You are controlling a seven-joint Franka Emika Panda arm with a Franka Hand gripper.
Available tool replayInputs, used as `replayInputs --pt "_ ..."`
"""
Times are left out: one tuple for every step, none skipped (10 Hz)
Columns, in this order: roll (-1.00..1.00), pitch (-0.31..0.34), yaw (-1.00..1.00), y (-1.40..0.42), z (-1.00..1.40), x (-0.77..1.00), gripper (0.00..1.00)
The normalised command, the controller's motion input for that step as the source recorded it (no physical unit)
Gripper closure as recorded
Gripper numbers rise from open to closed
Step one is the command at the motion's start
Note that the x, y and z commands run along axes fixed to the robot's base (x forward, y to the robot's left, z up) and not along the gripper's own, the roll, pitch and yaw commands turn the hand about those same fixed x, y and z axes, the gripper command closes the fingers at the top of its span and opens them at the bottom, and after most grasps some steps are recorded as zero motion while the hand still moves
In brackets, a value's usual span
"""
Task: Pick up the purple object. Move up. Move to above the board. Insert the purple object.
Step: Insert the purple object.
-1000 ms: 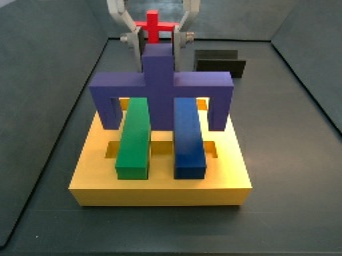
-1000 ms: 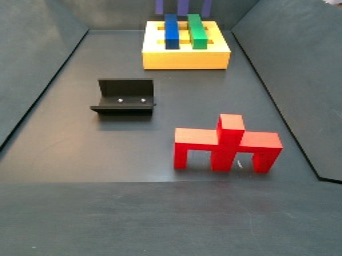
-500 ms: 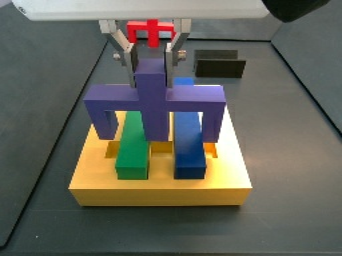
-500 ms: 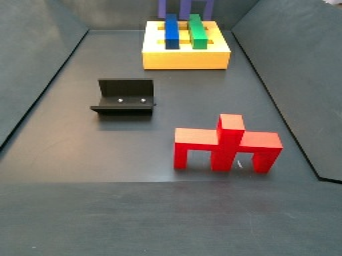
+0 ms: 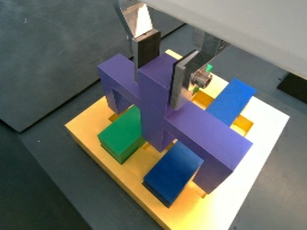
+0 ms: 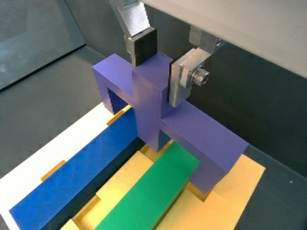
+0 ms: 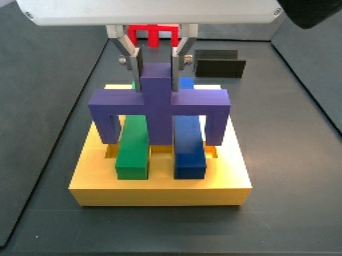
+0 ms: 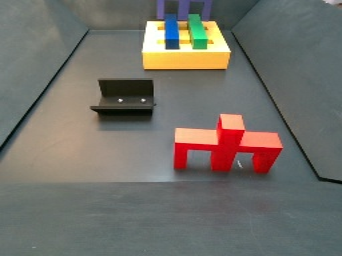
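The purple object (image 7: 158, 102) hangs upright over the yellow board (image 7: 160, 185), its crossbar across the green bar (image 7: 134, 145) and the blue bar (image 7: 190, 150), its legs outside them and down at the board's top. My gripper (image 7: 159, 62) is shut on the top of its central stem. In both wrist views the fingers (image 5: 146, 49) (image 6: 143, 47) press either side of the stem of the purple object (image 5: 180, 121) (image 6: 162, 108). In a side view only the lower part of the purple object shows above the board (image 8: 185, 60). Whether the legs sit in slots is hidden.
A red bridge-shaped piece (image 8: 225, 145) stands on the dark floor, far from the board. The dark L-shaped fixture (image 8: 124, 97) stands between it and the board. Grey walls rise around the floor.
The gripper has come down with the purple object. Its crossbar is now lower over the two bars, and its legs reach down to the board's top.
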Motion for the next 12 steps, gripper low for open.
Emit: replayInputs --pt "0.0 0.0 0.1 0.0 -0.15 0.1 1.0" --pt "0.04 0.0 0.03 0.0 -0.16 0.05 1.0" --pt "0.05 0.0 0.0 0.0 -0.18 0.03 1.0" --pt "0.01 0.0 0.0 0.0 -0.22 0.0 1.0" --pt "0.02 0.0 0.0 0.0 -0.19 0.02 1.0" --pt "0.04 0.0 0.0 0.0 -0.19 0.02 1.0" --pt "0.08 0.0 0.0 0.0 -0.21 0.03 1.0" --pt "0.09 0.0 0.0 0.0 -0.21 0.04 1.0" --pt "0.14 0.0 0.0 0.0 -0.21 0.05 1.0" --pt "0.17 0.0 0.0 0.0 -0.18 0.05 1.0" --pt "0.18 0.0 0.0 -0.03 -0.14 0.07 1.0" --pt "0.18 0.0 0.0 -0.11 -0.11 0.08 1.0"
